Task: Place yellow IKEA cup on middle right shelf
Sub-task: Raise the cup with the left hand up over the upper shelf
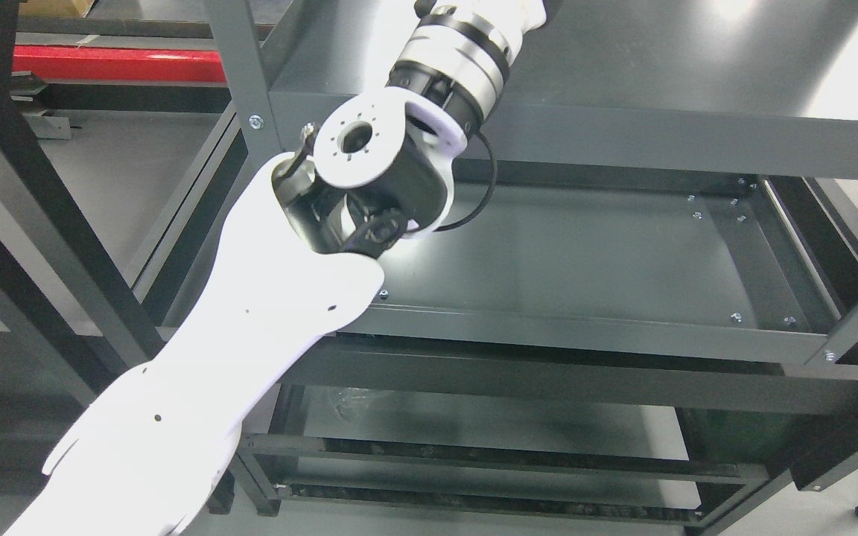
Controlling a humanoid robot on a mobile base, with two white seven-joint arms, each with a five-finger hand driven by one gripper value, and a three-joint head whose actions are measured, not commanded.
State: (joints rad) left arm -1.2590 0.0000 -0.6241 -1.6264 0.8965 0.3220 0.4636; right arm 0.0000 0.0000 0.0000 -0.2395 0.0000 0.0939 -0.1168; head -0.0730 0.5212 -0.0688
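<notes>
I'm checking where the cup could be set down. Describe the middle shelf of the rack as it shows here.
The middle shelf is a flat, dark grey-green panel that looks like painted metal, with a dull sheen. A raised lip runs along its front edge, and small bolts show near its right end and front corners. It sits level between the rack's uprights, below the top shelf. Nothing stands on the part in view. The left arm crosses in front of its left end and hides that part.
</notes>
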